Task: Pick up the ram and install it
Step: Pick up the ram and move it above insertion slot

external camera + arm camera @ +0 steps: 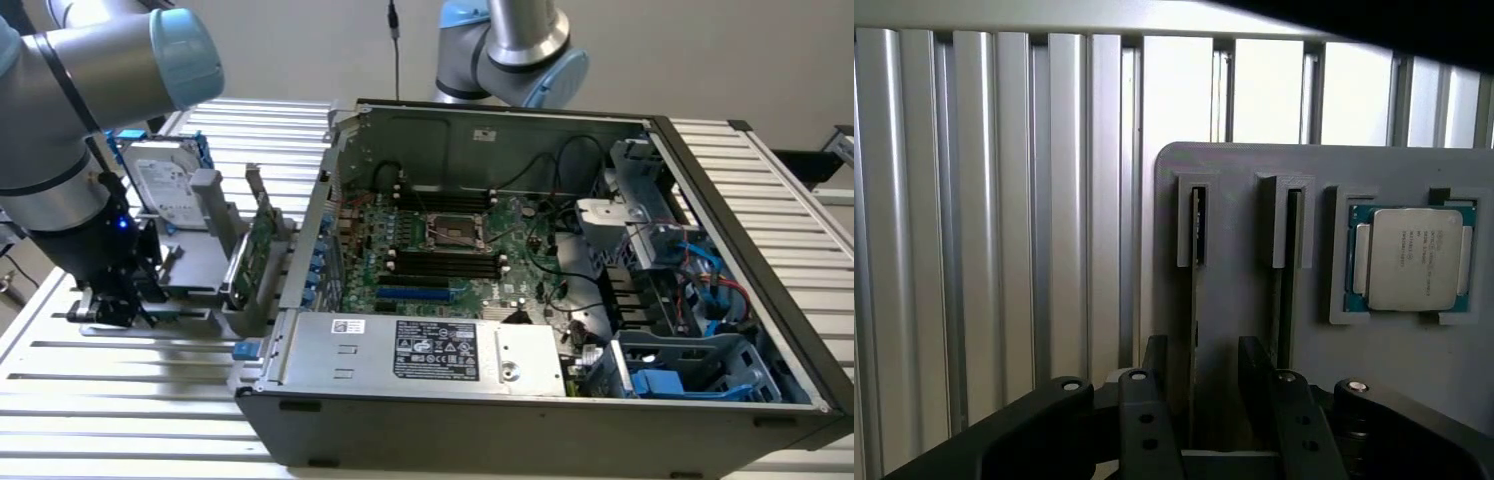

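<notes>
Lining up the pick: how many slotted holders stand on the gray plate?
2: one slotted holder ahead of the open gripper, the other holder beside the processor chip. The gripper may hide more.

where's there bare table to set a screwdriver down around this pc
Widest free patch: the slatted table on the camera's side of the parts rack, at the exterior view's left of the case. Narrower strips lie behind the rack and along the case's side on the exterior view's right. Crowded: the rack, with the arm at it, and inside the case.
</notes>
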